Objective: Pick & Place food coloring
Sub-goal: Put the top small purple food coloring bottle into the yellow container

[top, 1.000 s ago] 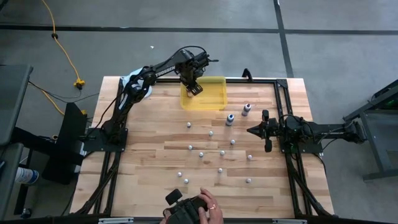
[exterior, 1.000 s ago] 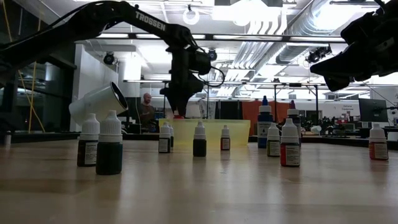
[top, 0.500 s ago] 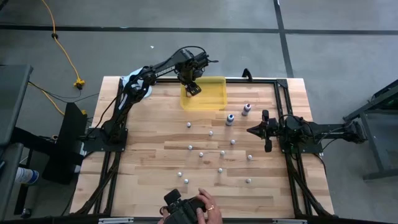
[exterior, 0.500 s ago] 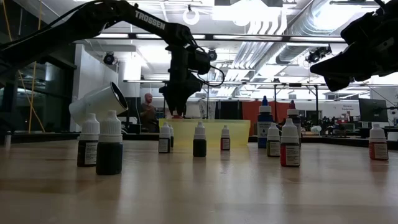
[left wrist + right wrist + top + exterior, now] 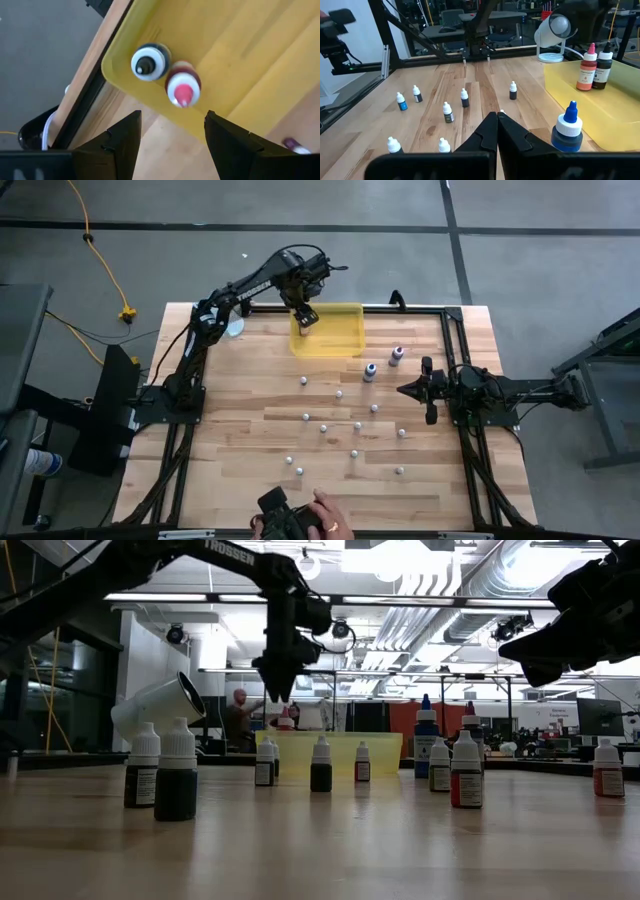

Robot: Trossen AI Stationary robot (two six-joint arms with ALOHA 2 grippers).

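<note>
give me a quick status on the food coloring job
Left end effector open above yellow tray. Two bottles standing inside. Right end effector shut, idle. Nothing in the way.

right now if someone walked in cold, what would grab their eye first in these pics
Probably the translucent yellow tray at the table's far edge, with the left claw hanging open above its corner, over two bottles standing side by side inside it. Next, the small food coloring bottles scattered upright across the middle of the wooden table. The right claw waits shut at the right side.
</note>
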